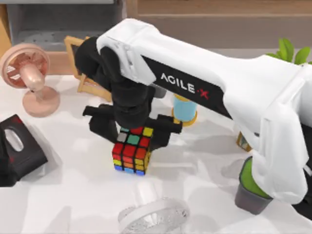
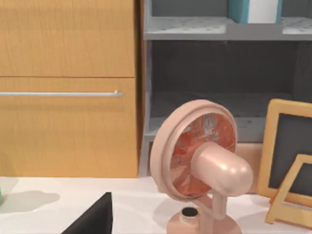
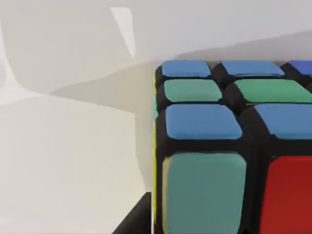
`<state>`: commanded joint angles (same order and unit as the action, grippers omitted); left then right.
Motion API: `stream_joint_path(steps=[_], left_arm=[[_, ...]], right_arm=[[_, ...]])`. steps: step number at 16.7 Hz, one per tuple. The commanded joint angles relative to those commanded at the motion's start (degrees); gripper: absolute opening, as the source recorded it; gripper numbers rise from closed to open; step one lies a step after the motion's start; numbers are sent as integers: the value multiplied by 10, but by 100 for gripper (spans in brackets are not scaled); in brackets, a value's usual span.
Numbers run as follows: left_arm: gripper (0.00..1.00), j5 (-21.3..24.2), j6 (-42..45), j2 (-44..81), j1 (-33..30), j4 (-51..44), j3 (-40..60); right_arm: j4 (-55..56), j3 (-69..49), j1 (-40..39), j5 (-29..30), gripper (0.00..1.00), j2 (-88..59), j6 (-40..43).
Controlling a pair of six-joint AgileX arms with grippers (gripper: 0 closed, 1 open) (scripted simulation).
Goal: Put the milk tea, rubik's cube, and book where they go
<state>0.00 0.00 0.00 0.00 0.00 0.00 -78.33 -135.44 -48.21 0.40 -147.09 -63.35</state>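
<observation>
The rubik's cube (image 1: 131, 151) stands on the white table near the middle, black-framed with mixed stickers. My right gripper (image 1: 134, 127) is closed on the cube, one black finger (image 1: 101, 125) against its left side and the other against its right. In the right wrist view the rubik's cube (image 3: 229, 146) is very close, showing blue, green and red stickers. A light-blue cup with a yellow rim (image 1: 185, 111), probably the milk tea, stands just behind the arm. A teal-and-white book (image 2: 254, 9) stands on the upper shelf.
A pink desk fan (image 1: 30, 78) and a black tissue box (image 1: 19, 146) sit at the left. A wooden frame (image 1: 80, 63) leans at the back. A white fan (image 1: 153, 214) lies at the front edge. A grey pot (image 1: 251, 192) stands at the right, beside a green plant (image 1: 290, 51).
</observation>
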Motion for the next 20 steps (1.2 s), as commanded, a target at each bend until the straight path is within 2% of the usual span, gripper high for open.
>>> stream_joint_path(steps=[9, 16, 20], left_arm=[[100, 0, 0, 0, 0, 0, 0], [100, 0, 0, 0, 0, 0, 0], [100, 0, 0, 0, 0, 0, 0]], right_arm=[[-2, -2, 2, -1, 0, -1, -1], [-79, -95, 2, -1, 0, -16, -1], [-81, -98, 2, 0, 0, -15, -2]])
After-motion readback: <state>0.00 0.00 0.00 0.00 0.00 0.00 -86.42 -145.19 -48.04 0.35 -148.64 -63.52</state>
